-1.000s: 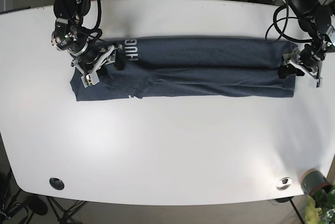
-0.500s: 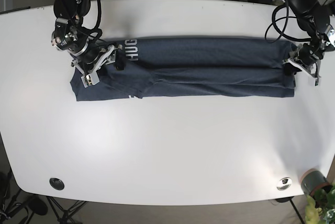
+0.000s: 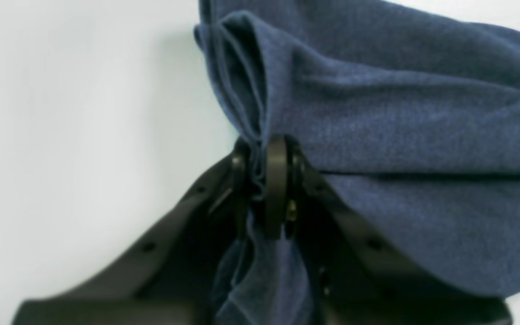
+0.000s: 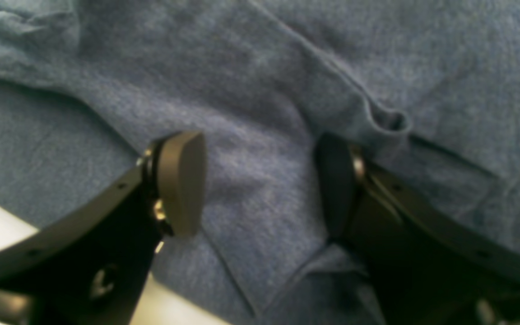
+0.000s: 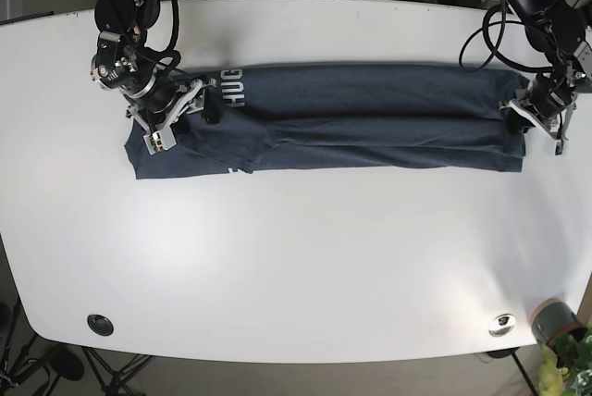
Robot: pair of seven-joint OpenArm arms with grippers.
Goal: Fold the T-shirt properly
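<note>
- Left end effector [image 3: 262,189]: clamped on a bunched T-shirt [image 5: 324,118] edge, apparently so that end can be carried over.
- Right end effector [image 4: 260,180]: partly open over the opposite end, nothing gripped.
- T-shirt lies as a long band across the surface [image 5: 296,257].

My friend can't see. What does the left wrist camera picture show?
A black pincer is shut on a bunched edge of a dark blue T-shirt. The shirt fills the right side of the view, and a white table shows on the left.

1 T-shirt [image 5: 351,118], 1 table [image 5: 296,257], 2 tools: left tool [image 5: 518,117], right tool [image 5: 185,114].
</note>
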